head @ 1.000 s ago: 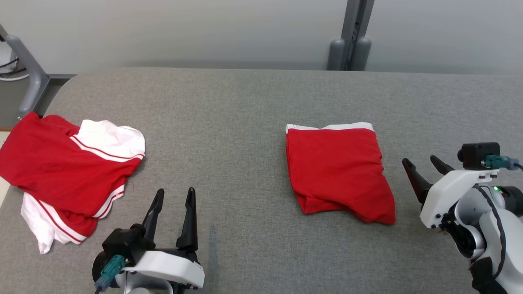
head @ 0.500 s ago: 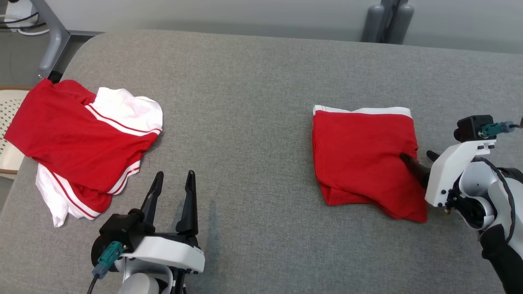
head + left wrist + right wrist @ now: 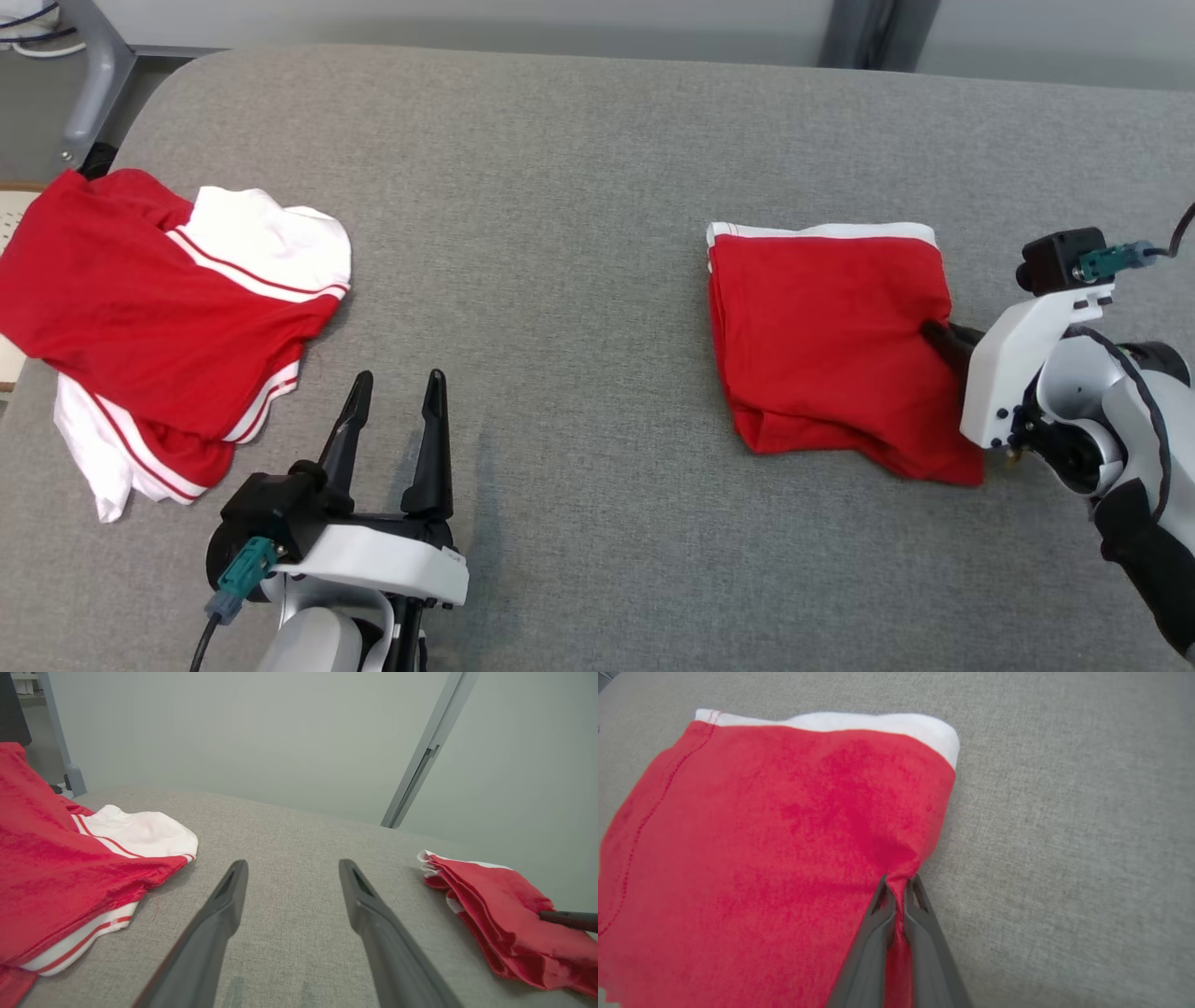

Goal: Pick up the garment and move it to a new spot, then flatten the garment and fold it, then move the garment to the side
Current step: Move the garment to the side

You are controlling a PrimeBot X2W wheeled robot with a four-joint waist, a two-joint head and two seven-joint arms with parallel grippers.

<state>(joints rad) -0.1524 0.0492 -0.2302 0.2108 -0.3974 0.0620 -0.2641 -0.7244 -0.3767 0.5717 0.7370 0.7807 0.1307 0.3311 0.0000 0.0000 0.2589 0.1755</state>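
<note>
Between right fingers (image 3: 874,935), garment (image 3: 775,826) edge.

**Materials and finish, bench check**

Noted table (image 3: 579,187) cover as grey woven cloth, matt, with fine rough grain. Logged garment (image 3: 822,336) as red knit cloth, matt and soft, faintly mottled up close; white cloth band at one edge, stitched seam along another. Found pile (image 3: 121,317) to be similar red cloth with white cloth panels and thin red stripes, creased. Read fingers (image 3: 373,914) as dark plastic, matt, smooth. Recorded wrist shell (image 3: 1018,364) as white plastic, smooth, slight gloss. Took post (image 3: 420,765) for grey painted metal, smooth; wall (image 3: 233,732) plain, matt, smooth.
</note>
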